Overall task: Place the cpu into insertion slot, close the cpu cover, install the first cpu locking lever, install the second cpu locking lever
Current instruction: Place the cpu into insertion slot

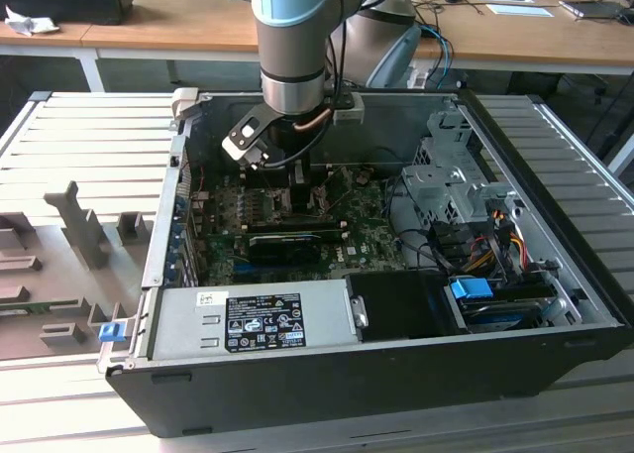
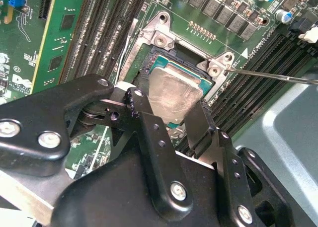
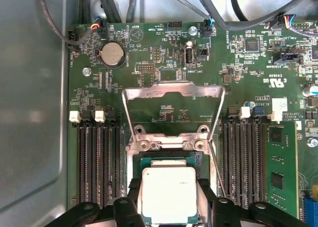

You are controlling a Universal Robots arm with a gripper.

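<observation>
In both wrist views the cpu (image 3: 169,189) (image 2: 175,93), a silver-topped square on green board, lies level over the black insertion slot (image 2: 147,70). My gripper (image 3: 169,209) (image 2: 166,110) is shut on it, one black finger against each side edge. The cpu cover (image 3: 174,90), a thin silver frame, stands flipped open beyond the slot, hinged at two screwed brackets (image 2: 160,38). A thin wire locking lever (image 2: 278,76) (image 3: 217,172) sticks out free beside the slot. In the exterior view the arm (image 1: 292,66) reaches down into the open computer case over the motherboard (image 1: 367,230).
Black memory slots (image 3: 97,162) flank the socket, with a green memory module (image 3: 280,160) on one side. The grey case wall (image 3: 30,113) is close. Cables (image 3: 124,3) hang near the board edge. A power supply (image 1: 258,319), graphics card (image 1: 287,240) and drive cage (image 1: 446,185) crowd the case.
</observation>
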